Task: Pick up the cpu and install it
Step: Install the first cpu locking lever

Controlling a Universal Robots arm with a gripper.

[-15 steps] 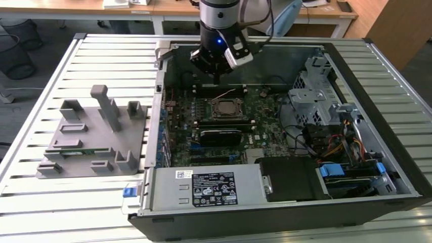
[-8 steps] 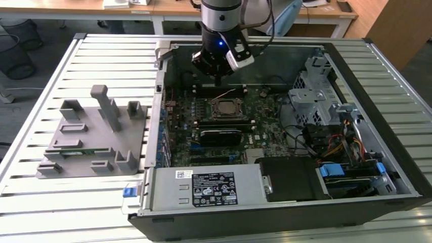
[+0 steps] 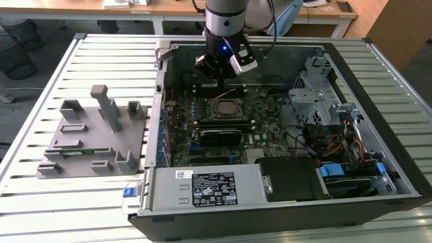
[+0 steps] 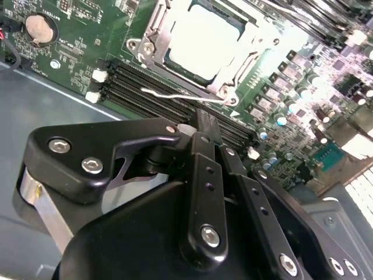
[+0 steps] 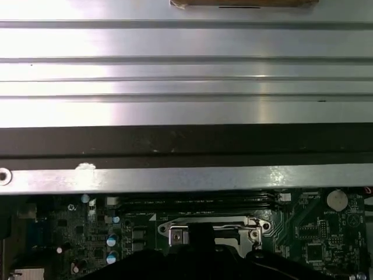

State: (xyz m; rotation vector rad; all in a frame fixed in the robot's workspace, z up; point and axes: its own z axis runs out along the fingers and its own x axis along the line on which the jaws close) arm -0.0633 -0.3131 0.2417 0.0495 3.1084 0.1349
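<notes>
Above the socket [image 3: 225, 107] hangs the claw [image 3: 219, 71] — fingers pressed together, pinching nothing. Cpu [image 4: 205, 39] already sits in that socket (silvery top plain in the second wrist view); latch wire [image 4: 180, 95] looks unfastened, so locking remains. Exterior view adds the grey fixture [image 3: 91, 139] outside the case [image 3: 270, 217].

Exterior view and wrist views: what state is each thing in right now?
cpu: lying flat in the socket, nothing gripping it.
socket frame: open, its wire lever unlatched.
gripper: above the board, just beyond the socket.
case: side panel off, interior exposed.
memory stick: lying in the grey holder.
</notes>
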